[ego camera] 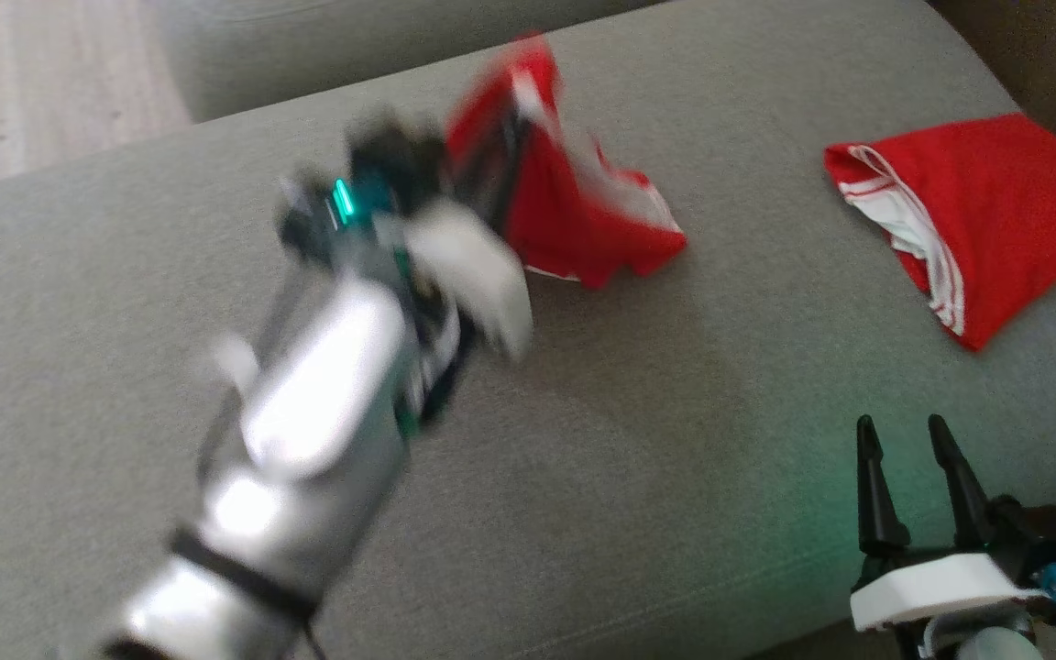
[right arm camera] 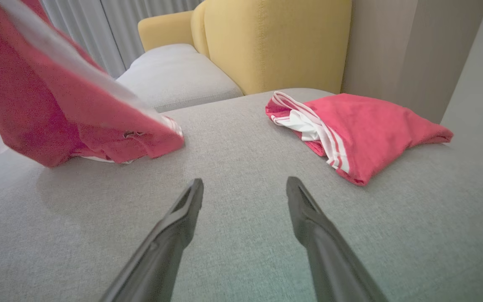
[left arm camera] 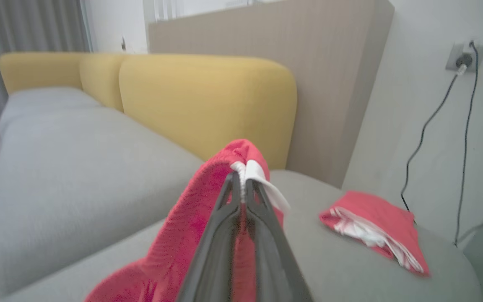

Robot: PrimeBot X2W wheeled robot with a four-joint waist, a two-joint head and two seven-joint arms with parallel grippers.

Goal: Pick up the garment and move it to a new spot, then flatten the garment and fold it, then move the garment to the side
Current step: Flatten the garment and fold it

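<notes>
The left gripper [left arm camera: 241,181] is pictured clamped shut on the white-trimmed edge of a red garment [left arm camera: 183,226], which is held raised at upper centre of the head view, its lower end hanging above the grey sofa seat [ego camera: 675,477]. The right gripper [ego camera: 901,431] is seen at lower right, fingers apart and empty. A second, folded red garment [ego camera: 1005,202] is laid at upper right, well apart.
</notes>
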